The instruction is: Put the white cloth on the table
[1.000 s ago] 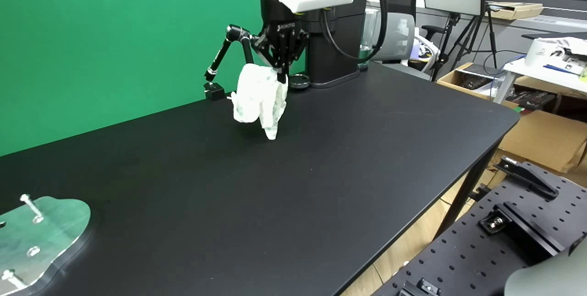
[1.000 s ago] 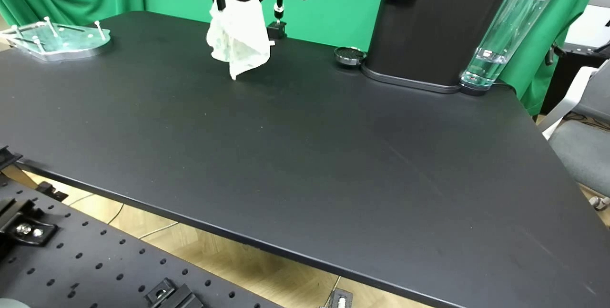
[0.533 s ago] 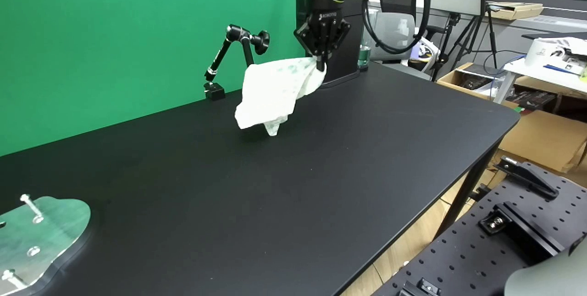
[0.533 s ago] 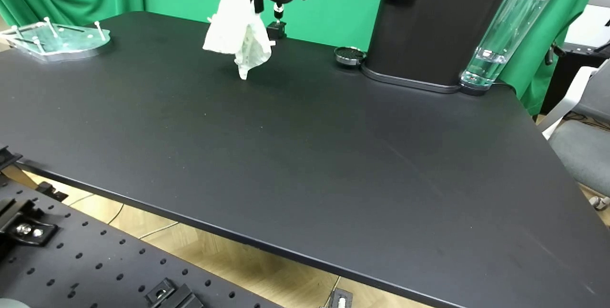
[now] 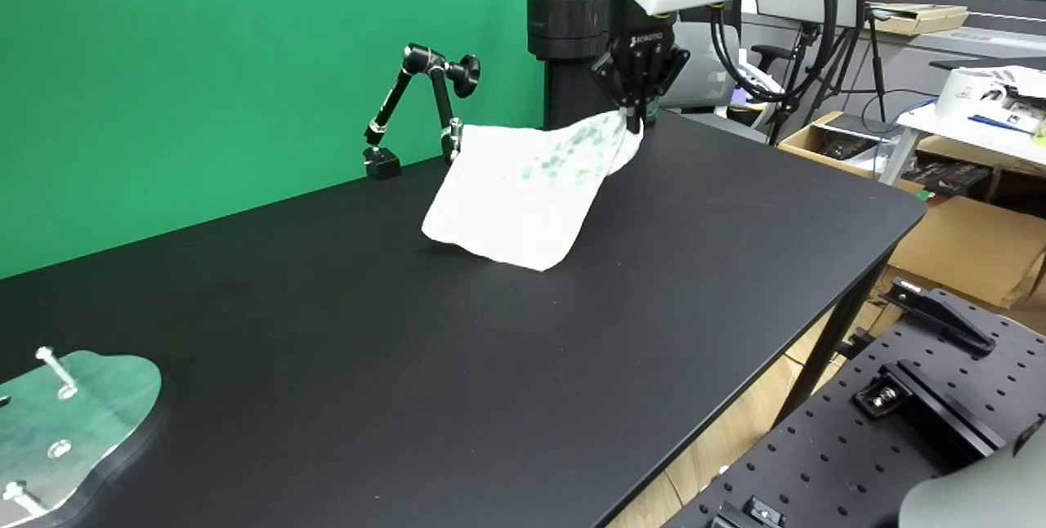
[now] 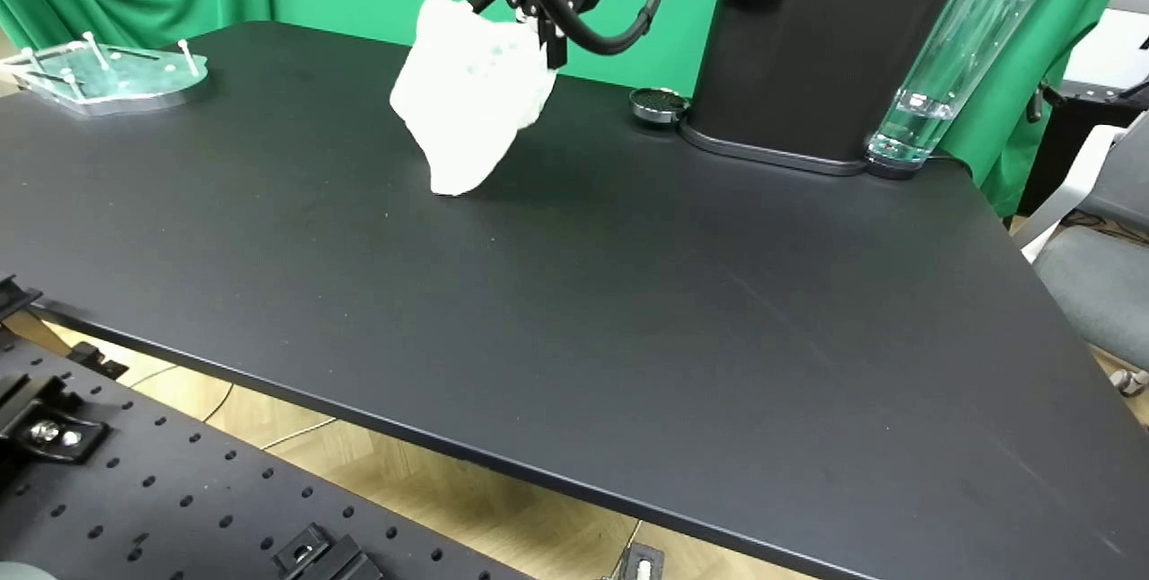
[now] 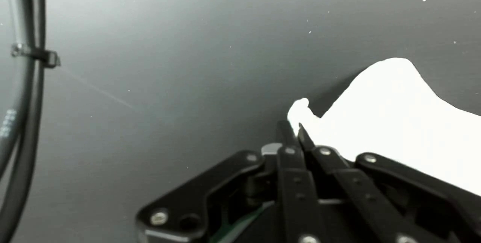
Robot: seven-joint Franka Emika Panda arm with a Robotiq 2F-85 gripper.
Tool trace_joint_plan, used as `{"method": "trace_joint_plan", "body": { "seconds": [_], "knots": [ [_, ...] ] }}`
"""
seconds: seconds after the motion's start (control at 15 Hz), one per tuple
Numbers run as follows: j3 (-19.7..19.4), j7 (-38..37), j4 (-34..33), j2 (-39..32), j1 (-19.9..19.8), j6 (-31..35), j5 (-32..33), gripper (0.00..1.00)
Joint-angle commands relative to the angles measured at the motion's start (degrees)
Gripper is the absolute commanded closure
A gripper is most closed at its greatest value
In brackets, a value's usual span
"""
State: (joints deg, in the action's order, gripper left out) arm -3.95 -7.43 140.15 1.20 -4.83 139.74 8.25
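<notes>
Green backdrop (image 5: 245,70) stands behind the black desk (image 5: 368,373). My gripper (image 5: 633,121) pinches one end of the white cloth (image 5: 519,197), which hangs slantwise from it toward 8 o'clock in an exterior view. Whether its lower edge touches the desk, I cannot tell. At 11 o'clock from the cloth there stands a black jointed mount (image 5: 422,60).
</notes>
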Motion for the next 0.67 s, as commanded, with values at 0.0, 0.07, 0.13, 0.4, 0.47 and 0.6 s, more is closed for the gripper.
{"method": "trace_joint_plan", "body": {
  "seconds": [0.0,0.07,0.13,0.4,0.47,0.6],
  "knots": [
    [-0.59,-5.44,1.11,0.32,-0.59,-0.58,2.89,0.99],
    [-0.73,-6.22,1.21,0.14,-0.69,-0.73,3.31,0.99],
    [-0.85,-6.76,1.30,-0.07,-0.80,-0.79,3.47,0.99],
    [-1.03,-8.02,1.24,-0.75,-0.68,-1.21,3.43,0.99],
    [-0.98,-7.87,1.15,-0.80,-0.56,-1.50,3.31,0.98],
    [-0.81,-7.13,1.08,-0.72,-0.32,-2.40,2.85,0.71]
  ]
}}
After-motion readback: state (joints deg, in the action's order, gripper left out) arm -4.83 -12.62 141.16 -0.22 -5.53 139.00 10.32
